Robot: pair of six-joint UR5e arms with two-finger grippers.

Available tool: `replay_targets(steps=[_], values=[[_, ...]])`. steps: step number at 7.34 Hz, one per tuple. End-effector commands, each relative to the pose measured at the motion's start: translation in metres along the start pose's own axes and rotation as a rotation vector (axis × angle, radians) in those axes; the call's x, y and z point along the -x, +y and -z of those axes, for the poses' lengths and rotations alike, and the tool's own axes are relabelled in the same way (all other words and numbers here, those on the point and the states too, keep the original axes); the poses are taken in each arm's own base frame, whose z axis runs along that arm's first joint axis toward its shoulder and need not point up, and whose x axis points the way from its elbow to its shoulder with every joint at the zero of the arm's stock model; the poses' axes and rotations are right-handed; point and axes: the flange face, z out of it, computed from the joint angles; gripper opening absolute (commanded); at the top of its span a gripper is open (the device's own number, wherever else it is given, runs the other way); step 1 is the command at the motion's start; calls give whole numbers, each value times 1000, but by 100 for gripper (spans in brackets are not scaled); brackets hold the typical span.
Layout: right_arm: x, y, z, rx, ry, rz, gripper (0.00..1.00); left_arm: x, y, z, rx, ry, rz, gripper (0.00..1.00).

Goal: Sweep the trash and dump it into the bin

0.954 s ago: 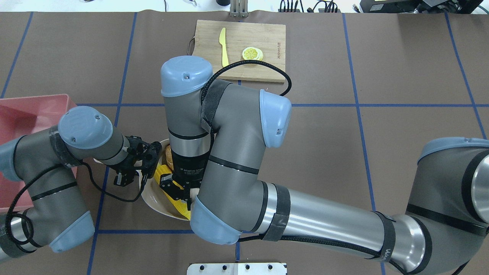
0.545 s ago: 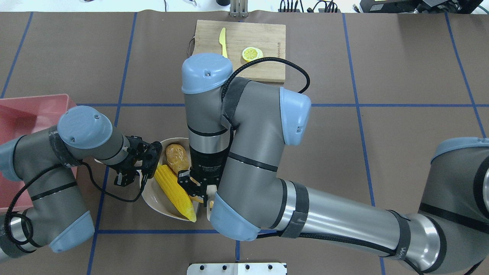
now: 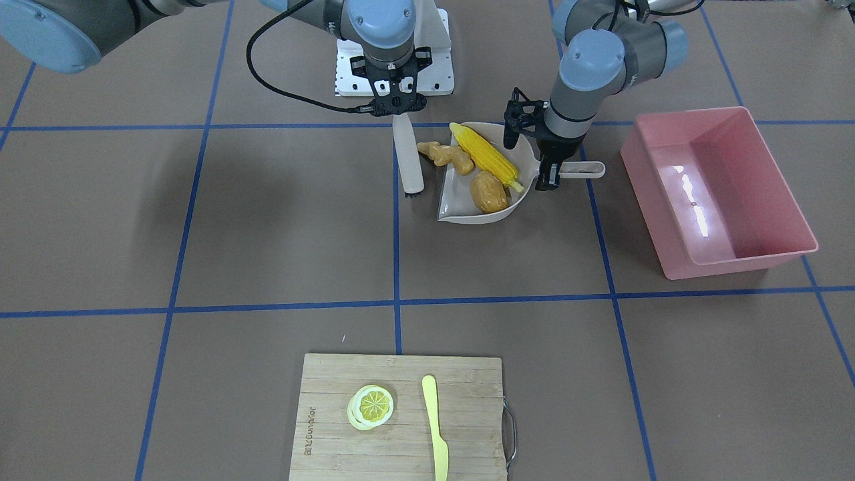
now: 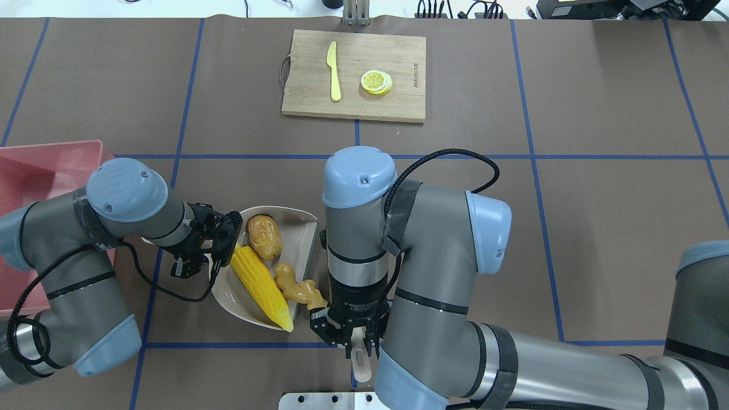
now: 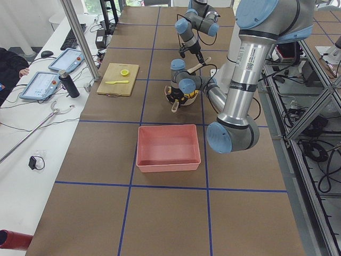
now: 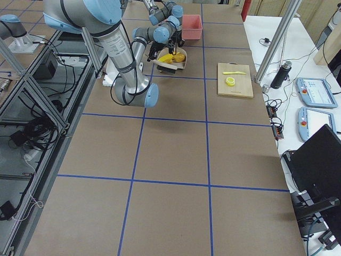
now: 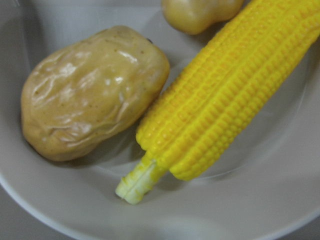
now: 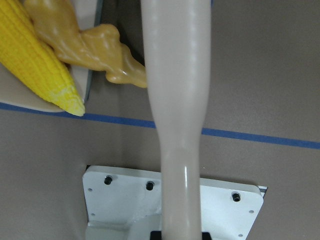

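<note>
**A:** Where's the trash?

**B:** The corn cob and potato lie inside the dustpan. The ginger root straddles its open lip, one end out on the counter just beside the brush.

**A:** So the sweeping's nearly done?

**B:** I'd say so. The ginger needs one more nudge, and the whole dump is left. The bin, near the pan's handle side, holds none of it.

**A:** And the claws?

**B:** The right claw is clamped on the brush, and the left claw on the dustpan's handle.

**A:** Any obstacles?

**B:** None that I can see lying between pan and bin. The cutting board, with its knife and lemon slice, lies well apart.
</note>
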Motion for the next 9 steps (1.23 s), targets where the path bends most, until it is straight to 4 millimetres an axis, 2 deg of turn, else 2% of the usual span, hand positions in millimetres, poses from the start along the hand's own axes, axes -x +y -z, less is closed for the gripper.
replay_targets(steps=[1,4,6,8,9], values=[[0,12,-20,34,13,12,0,-1,0,-2,2,3,-1,0],[-4,30,-19,55,32,5,0,-4,-2,-5,3,8,-6,0],[6,37,-30,72,40,25,0,-4,-3,-6,5,11,-6,0],[19,43,-24,68,27,58,0,-7,-5,-8,5,14,-10,0],[25,40,-22,66,27,60,0,-6,-4,-8,6,15,-8,0]])
